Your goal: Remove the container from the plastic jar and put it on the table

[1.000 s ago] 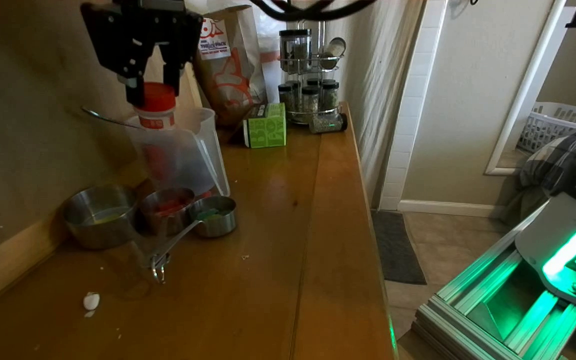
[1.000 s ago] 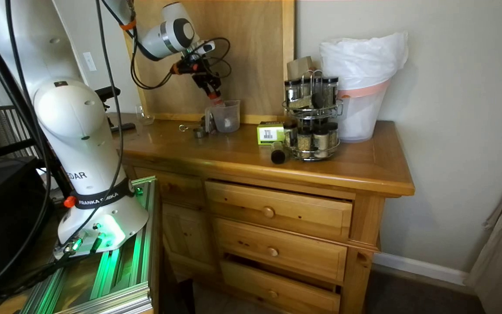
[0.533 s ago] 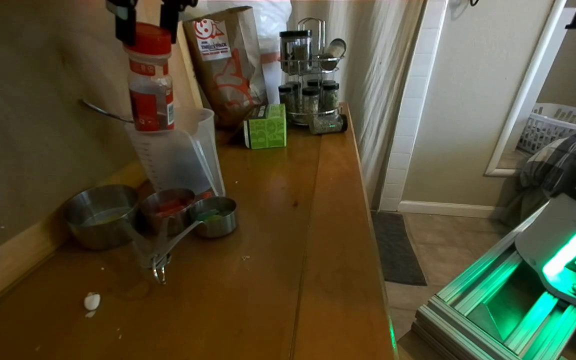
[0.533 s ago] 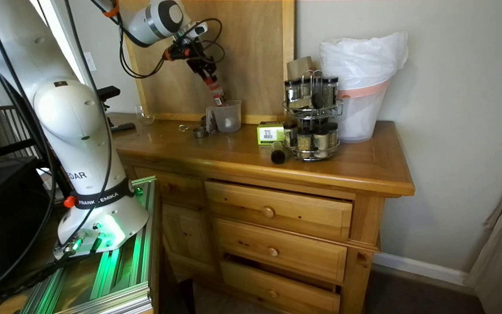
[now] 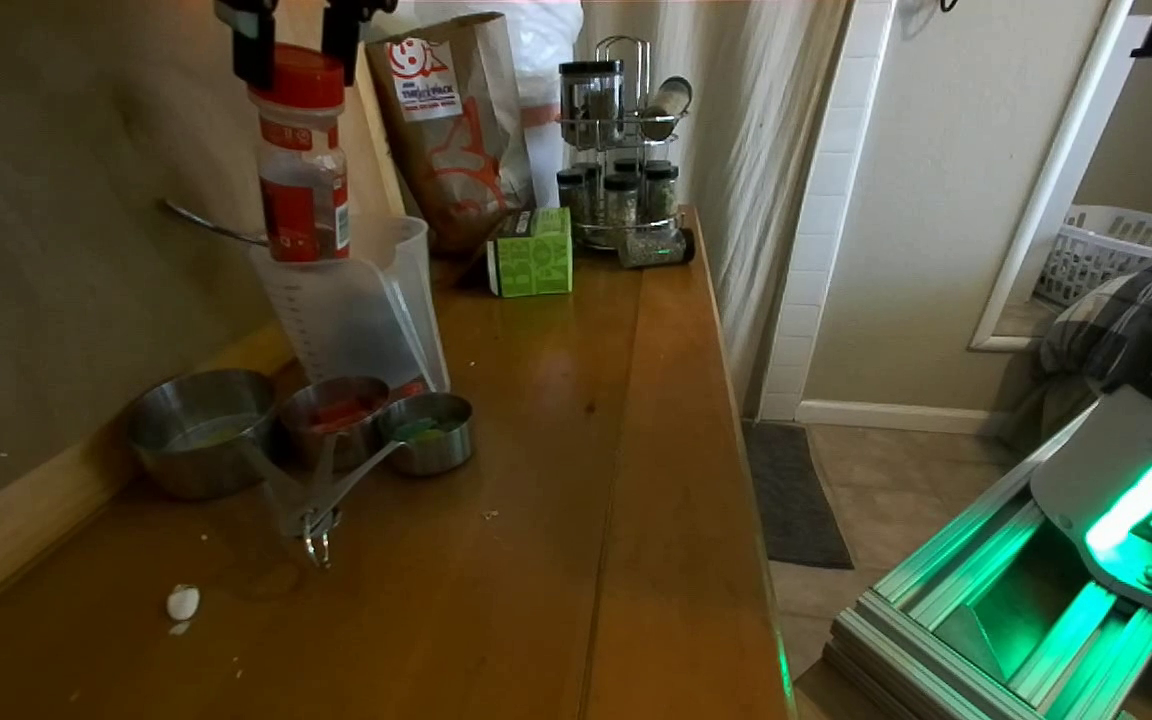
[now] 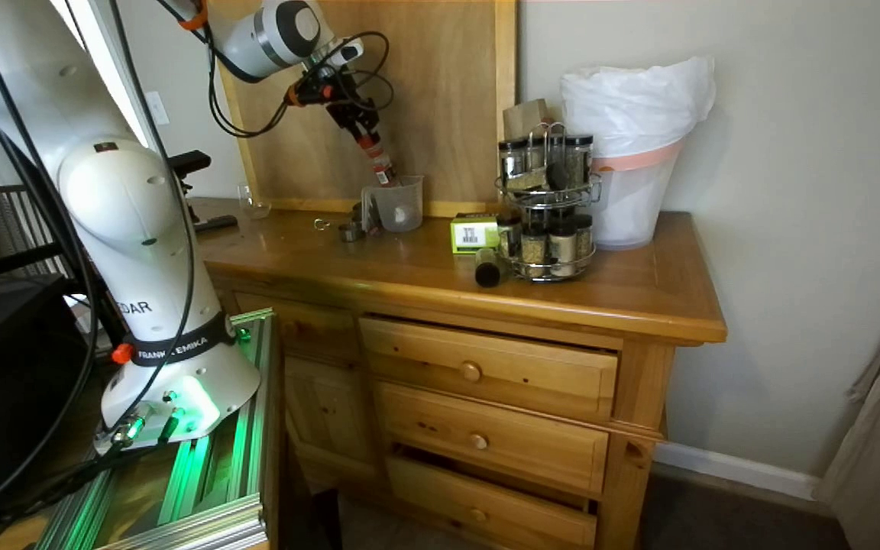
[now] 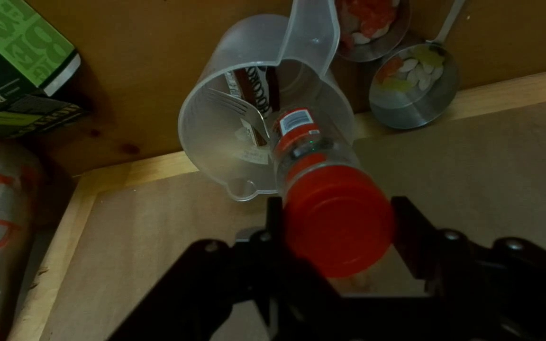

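The container (image 5: 302, 185) is a clear bottle with a red cap and red label; it also shows in an exterior view (image 6: 382, 166) and in the wrist view (image 7: 304, 137). My gripper (image 5: 298, 75) is shut on its red cap, one finger on each side, also seen in the wrist view (image 7: 337, 213). The container hangs slightly tilted over the plastic jar (image 5: 336, 310), its lower end about level with the rim. In the wrist view it overlaps the opening of the plastic jar (image 7: 206, 132). The table (image 5: 526, 560) carries the jar.
A fork (image 7: 242, 106) and a brown wrapper (image 7: 254, 87) are in the jar. Metal measuring cups (image 5: 426, 430) stand close beside it. A green box (image 5: 536, 255), a paper bag (image 5: 456, 140) and a spice rack (image 6: 547, 206) stand farther along. A wooden board (image 6: 448, 99) backs the table.
One second ago the container was mostly inside the jar. My gripper has lifted it up until its lower end is near the rim. Over the last half second it has hardly moved.
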You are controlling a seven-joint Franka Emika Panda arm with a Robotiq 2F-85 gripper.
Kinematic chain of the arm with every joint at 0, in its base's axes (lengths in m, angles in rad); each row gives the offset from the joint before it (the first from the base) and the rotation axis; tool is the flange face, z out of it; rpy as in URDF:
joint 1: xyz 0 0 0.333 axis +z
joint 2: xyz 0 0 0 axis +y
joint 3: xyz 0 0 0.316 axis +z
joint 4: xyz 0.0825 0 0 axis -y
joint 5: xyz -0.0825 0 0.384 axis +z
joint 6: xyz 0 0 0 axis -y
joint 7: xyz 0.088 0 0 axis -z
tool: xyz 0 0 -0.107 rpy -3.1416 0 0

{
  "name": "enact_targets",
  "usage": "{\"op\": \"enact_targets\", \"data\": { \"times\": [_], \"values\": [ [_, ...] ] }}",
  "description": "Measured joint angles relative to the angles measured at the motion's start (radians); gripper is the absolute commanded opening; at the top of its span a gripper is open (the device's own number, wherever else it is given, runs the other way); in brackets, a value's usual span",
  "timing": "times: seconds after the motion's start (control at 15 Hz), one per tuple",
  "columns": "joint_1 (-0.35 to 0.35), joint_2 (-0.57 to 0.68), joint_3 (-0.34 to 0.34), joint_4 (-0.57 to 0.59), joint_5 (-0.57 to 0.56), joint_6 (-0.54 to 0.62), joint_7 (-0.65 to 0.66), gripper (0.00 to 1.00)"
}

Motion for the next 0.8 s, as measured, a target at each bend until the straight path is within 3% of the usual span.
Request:
{"op": "enact_targets", "data": {
  "times": [0.53,0.8],
  "values": [
    [-0.040,-0.173,-0.009,0.004,0.000,-0.019,0.006,0.33],
    [-0.100,-0.318,-0.006,-0.002,-0.007,-0.199,0.024,0.33]
  ]
}}
